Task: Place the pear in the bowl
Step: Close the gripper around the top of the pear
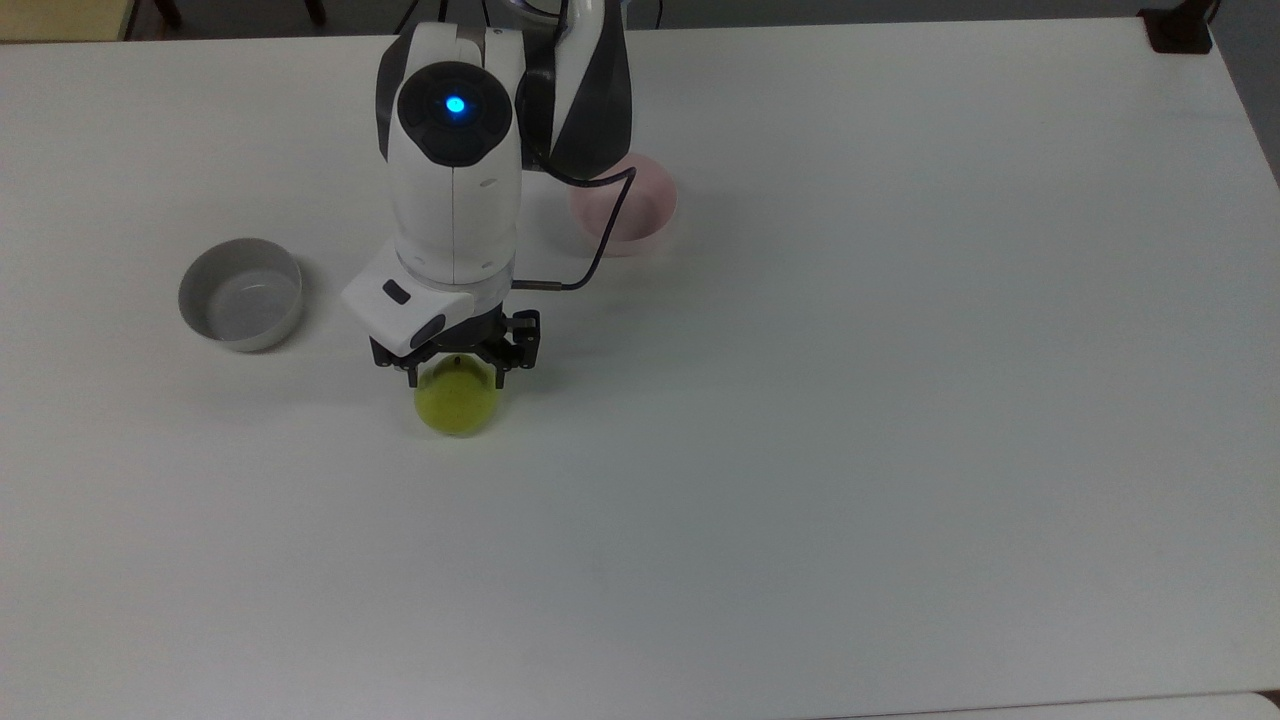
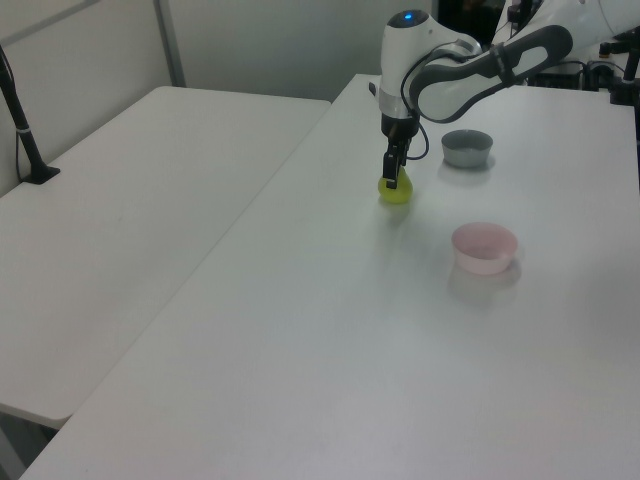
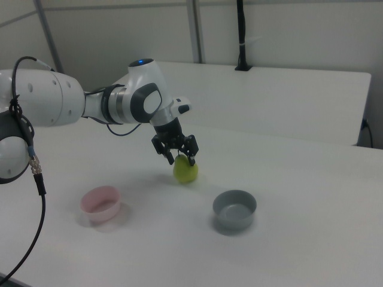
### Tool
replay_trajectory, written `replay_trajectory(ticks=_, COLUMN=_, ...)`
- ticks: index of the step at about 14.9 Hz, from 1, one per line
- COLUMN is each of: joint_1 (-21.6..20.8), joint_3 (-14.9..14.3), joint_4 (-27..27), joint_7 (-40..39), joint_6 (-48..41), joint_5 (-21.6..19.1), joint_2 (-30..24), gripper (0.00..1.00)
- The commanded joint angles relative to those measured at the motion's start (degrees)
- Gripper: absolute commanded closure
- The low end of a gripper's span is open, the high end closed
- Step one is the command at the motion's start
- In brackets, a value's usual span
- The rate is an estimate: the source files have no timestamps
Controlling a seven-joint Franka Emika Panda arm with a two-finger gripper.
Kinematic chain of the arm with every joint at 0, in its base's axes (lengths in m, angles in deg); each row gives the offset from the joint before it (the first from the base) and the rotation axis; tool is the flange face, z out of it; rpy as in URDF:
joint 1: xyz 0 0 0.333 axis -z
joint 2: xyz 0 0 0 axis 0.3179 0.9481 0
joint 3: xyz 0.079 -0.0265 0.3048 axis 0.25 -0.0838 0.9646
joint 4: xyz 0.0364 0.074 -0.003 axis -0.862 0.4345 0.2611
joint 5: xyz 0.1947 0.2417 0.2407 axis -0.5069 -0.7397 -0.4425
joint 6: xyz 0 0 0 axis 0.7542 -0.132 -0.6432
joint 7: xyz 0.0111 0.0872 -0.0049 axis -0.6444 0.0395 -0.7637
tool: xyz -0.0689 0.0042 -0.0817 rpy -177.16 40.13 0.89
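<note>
pear (image 1: 457,405) upright on table (image 1: 900,400) | gripper (image 1: 455,372) spread wide astride its top, unclamped | bowl (image 1: 636,205) apart

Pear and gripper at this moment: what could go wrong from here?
1. The open gripper straddles only the narrow top of the pear; closing there, the fingers may slide off its glossy taper.
2. The grey bowl looks like the pink bowl in size, inviting a wrong drop.
3. The arm's cable loops out beside the wrist and might snag.
</note>
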Motion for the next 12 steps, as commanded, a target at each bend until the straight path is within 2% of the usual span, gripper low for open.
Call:
replay_trajectory(ticks=1, joint_1=-0.47, joint_3=-0.29, joint_4=0.07, joint_7=-0.58, joint_6=1.55, joint_5=3.4, joint_2=0.5, gripper=0.31)
replay_trajectory(ticks=5, joint_1=-0.47, joint_3=-0.29, joint_4=0.25, joint_7=-0.67, joint_6=1.73, joint_5=3.41, joint_2=0.41, gripper=0.63)
replay_trajectory(ticks=12, joint_1=-0.56, joint_3=-0.29, joint_4=0.42, joint_7=-0.49, joint_6=0.94, joint_5=3.24, joint_2=0.15, gripper=0.77)
